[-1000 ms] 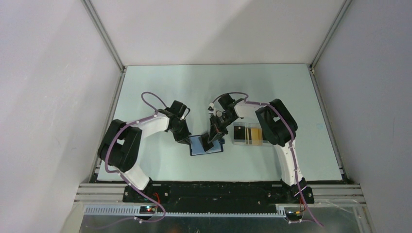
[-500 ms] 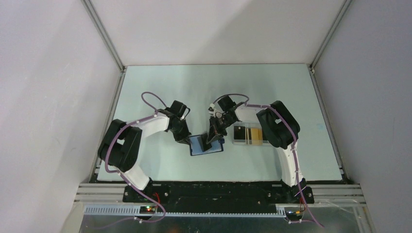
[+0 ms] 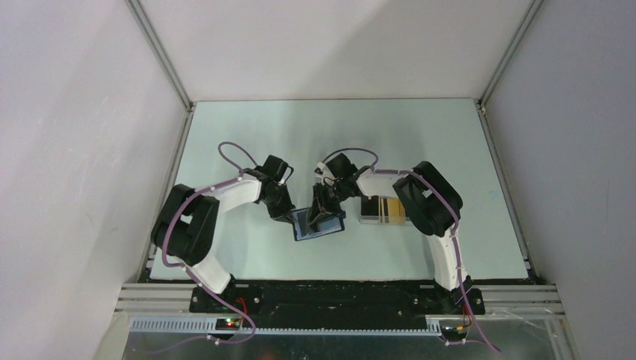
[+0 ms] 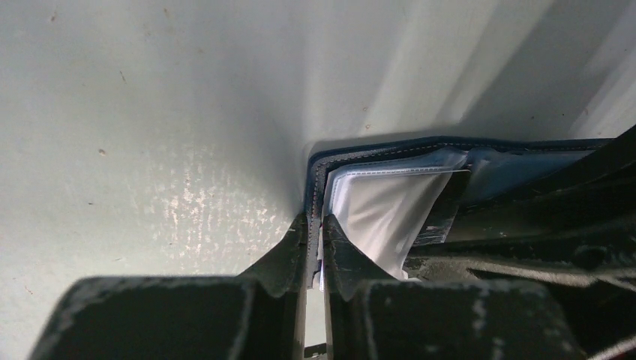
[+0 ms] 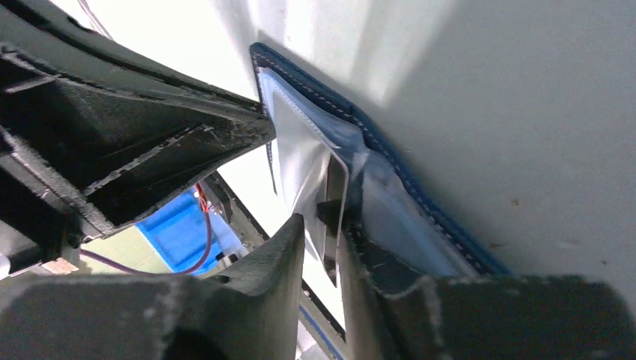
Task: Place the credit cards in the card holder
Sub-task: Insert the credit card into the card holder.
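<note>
The step in hand looks like loading a pocket rather than opening one. The card holder (image 3: 319,225) lies unfolded on the table (image 3: 247,135), and the left gripper (image 4: 315,241) pinches its left stitched edge, fingers pressed together on the leather. The right gripper (image 5: 322,234) is down over the holder's middle, fingers narrowly spread with a clear inner pocket leaf (image 5: 335,196) between them; it seems unclamped, though the angle is poor. Neither gripper carries a card. The other credit cards (image 3: 392,209) sit in the clear plastic case (image 3: 369,207) just right of the holder (beside it, apparently not touching). Next, I judge, the left gripper must open and let go of the holder while the right stays over it. Over the holder the two grippers crowd each other; behind the holder, and past the case on its right, there is room to swing.
</note>
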Action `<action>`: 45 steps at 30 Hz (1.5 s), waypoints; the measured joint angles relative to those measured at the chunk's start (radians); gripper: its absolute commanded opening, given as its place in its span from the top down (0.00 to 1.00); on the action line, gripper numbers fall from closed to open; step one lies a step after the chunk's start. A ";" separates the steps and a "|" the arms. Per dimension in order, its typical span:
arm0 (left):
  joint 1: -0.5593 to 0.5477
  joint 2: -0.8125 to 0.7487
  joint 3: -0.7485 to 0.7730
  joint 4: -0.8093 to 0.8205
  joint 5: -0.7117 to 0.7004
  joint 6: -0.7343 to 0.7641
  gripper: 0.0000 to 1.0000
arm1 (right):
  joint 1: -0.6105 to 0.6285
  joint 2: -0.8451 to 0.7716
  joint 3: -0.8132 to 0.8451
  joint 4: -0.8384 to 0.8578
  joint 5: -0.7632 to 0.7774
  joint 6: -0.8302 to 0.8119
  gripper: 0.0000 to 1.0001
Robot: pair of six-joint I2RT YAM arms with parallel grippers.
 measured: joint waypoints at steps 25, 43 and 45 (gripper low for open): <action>0.000 0.000 0.000 -0.002 0.000 0.000 0.93 | 0.037 -0.046 0.023 -0.031 0.109 0.017 0.51; 0.101 -0.187 -0.083 -0.007 -0.016 0.011 0.57 | 0.092 -0.045 0.155 -0.211 0.151 -0.068 0.15; 0.125 -0.221 -0.083 0.001 0.000 0.019 0.56 | 0.089 -0.068 0.156 -0.249 0.166 -0.087 0.17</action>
